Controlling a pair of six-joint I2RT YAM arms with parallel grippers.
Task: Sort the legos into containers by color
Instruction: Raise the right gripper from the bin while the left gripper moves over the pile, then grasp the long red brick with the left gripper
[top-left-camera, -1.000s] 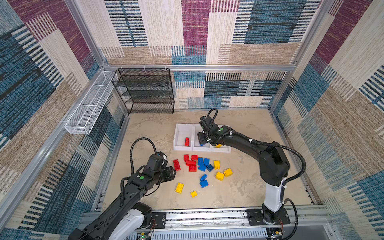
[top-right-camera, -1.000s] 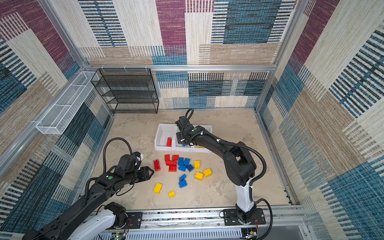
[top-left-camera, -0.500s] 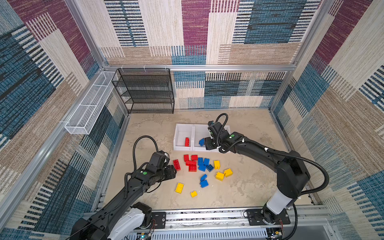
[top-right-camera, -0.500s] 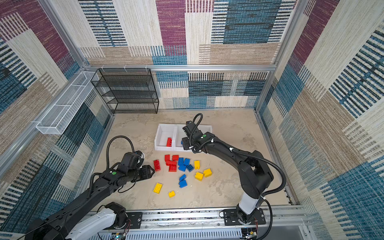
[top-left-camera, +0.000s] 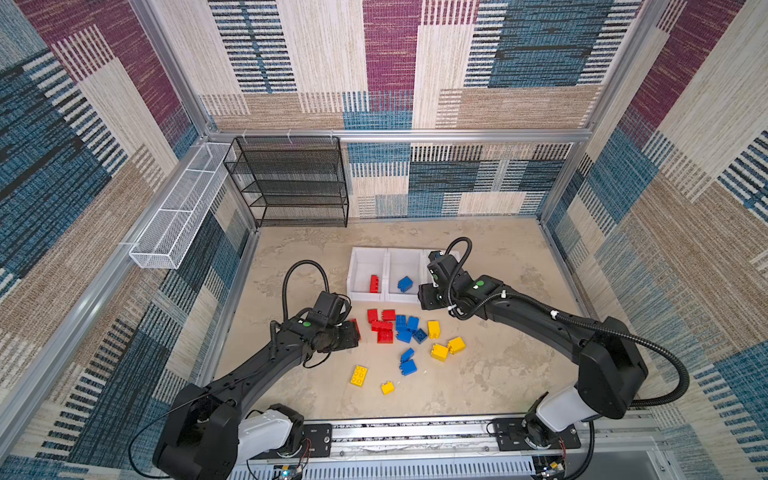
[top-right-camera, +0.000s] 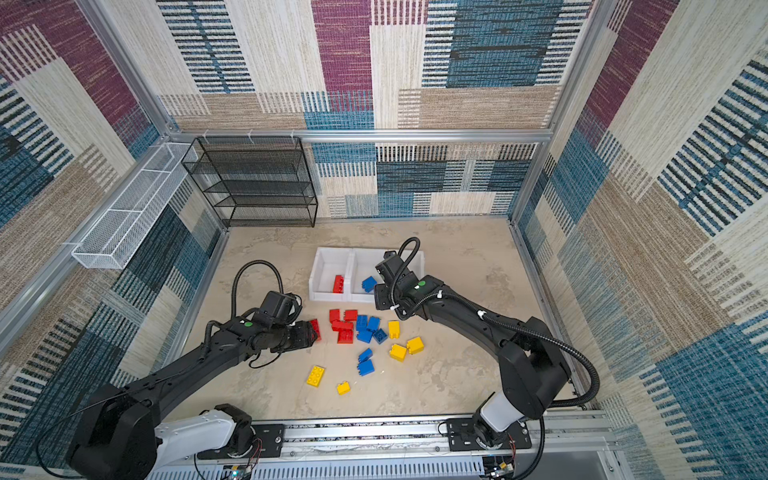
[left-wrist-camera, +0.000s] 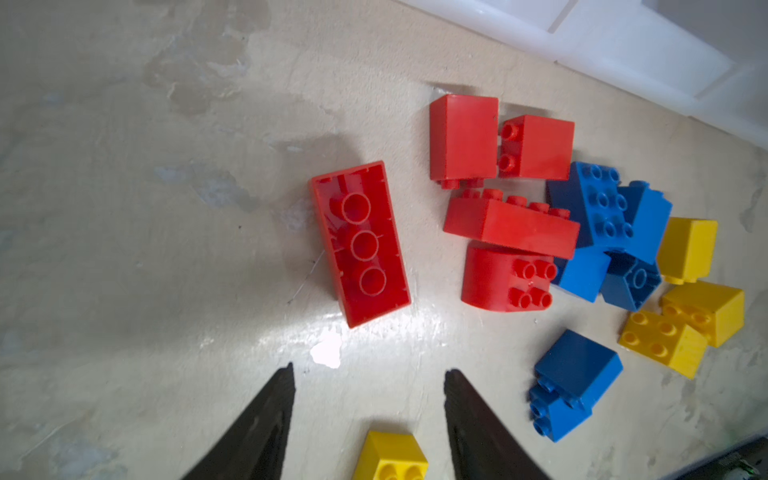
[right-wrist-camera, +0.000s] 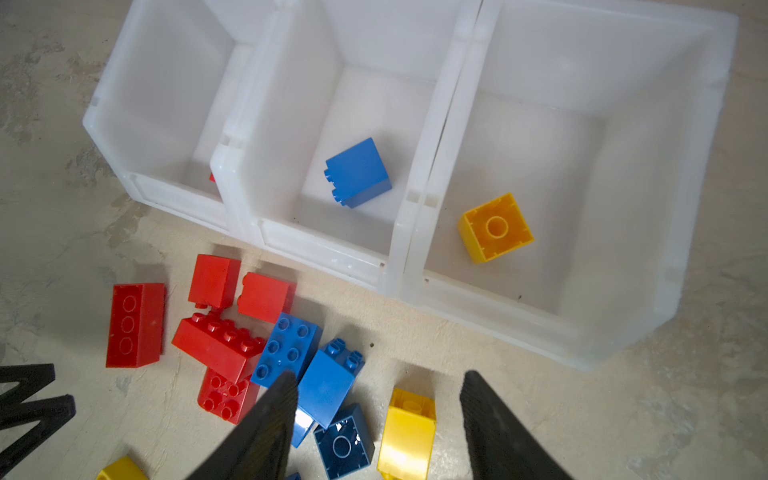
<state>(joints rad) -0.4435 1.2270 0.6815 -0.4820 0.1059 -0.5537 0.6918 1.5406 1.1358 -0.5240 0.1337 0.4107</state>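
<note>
Three joined white containers (top-left-camera: 354, 270) (right-wrist-camera: 440, 124) stand mid-table. They hold a red lego (top-left-camera: 374, 284), a blue lego (right-wrist-camera: 357, 172) and a yellow lego (right-wrist-camera: 496, 227), one in each. Loose red, blue and yellow legos (top-left-camera: 399, 328) lie in front of them. My left gripper (left-wrist-camera: 369, 374) (top-left-camera: 348, 332) is open and low over the floor, just short of an upturned oblong red lego (left-wrist-camera: 360, 243). My right gripper (right-wrist-camera: 380, 376) (top-left-camera: 428, 300) hangs open and empty by the containers' front edge, above a blue lego (right-wrist-camera: 328, 384) and a yellow lego (right-wrist-camera: 409, 432).
A black mesh shelf rack (top-left-camera: 291, 183) stands at the back left and a white wire basket (top-left-camera: 178, 212) hangs on the left rail. A yellow oblong brick (top-left-camera: 358, 375) and a small yellow one (top-left-camera: 387, 387) lie nearer the front rail.
My right gripper has drawn back from over the middle container to its front edge, uncovering the blue lego inside. My left gripper has opened wider and edged toward the oblong red lego.
</note>
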